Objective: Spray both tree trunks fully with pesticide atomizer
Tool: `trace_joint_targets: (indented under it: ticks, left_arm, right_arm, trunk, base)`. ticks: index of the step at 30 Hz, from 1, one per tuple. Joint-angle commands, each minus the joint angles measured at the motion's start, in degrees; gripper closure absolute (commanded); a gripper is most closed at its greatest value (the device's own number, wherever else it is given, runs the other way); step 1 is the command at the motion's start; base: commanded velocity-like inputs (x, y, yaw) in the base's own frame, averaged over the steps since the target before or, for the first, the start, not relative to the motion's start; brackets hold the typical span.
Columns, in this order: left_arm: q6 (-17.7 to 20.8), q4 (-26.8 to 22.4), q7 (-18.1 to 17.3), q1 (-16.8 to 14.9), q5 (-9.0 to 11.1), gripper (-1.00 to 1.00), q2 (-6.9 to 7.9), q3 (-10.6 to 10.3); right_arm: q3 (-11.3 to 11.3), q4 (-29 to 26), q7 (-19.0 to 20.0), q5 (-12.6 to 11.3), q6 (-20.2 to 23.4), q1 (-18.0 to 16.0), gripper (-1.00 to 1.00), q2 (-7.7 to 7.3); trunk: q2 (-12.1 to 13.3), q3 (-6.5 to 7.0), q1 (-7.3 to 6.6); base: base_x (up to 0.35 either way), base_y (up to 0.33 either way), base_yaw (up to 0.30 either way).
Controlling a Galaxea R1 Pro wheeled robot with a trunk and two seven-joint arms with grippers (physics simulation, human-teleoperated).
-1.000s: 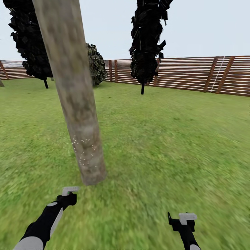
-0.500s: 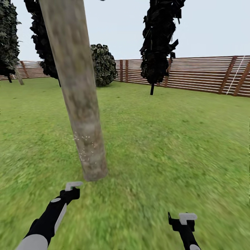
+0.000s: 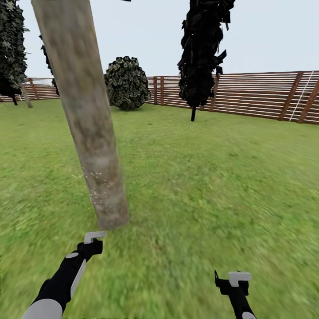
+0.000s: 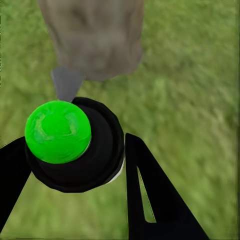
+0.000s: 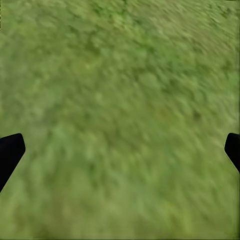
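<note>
Left claw [image 4: 75,150] grips the atomizer [image 4: 75,145], green cap up, nozzle at the trunk [image 3: 88,128] left of centre. Right claw [image 5: 120,150] spread wide over grass [image 3: 212,186].

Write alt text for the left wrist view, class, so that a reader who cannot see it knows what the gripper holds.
The left gripper is shut on a black atomizer with a bright green round cap, its grey nozzle pointing at the base of a pale grey-brown tree trunk. Blurred green lawn lies all around.
</note>
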Motion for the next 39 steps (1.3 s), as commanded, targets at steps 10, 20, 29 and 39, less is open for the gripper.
trace_joint_targets:
  ticks: [10, 20, 29, 39]
  left_arm:
    - [-0.1, 0.0, 0.0, 0.0, 0.0, 1.00, 0.00, 0.0]
    - [0.0, 0.0, 0.0, 0.0, 0.0, 1.00, 0.00, 0.0]
    - [0.0, 0.0, 0.0, 0.0, 0.0, 1.00, 0.00, 0.0]
    - [0.1, 0.1, 0.0, 0.0, 0.0, 1.00, 0.07, 0.0]
  right_arm:
    - [0.0, 0.0, 0.0, 0.0, 0.0, 0.0, -1.00, 0.04]
    - [0.0, 0.0, 0.0, 0.0, 0.0, 0.0, -1.00, 0.04]
    - [0.0, 0.0, 0.0, 0.0, 0.0, 0.0, -1.00, 0.04]
    - [0.0, 0.0, 0.0, 0.0, 0.0, 0.0, -1.00, 0.04]
  trunk:
    - [0.0, 0.00, 0.00]
    - [0.0, 0.00, 0.00]
    - [0.0, 0.00, 0.00]
    - [0.0, 0.00, 0.00]
  base:
    - [0.000, -0.276, 0.268]
    - [0.000, -0.276, 0.272]
    - [0.000, -0.276, 0.026]
    - [0.134, -0.235, 0.118]
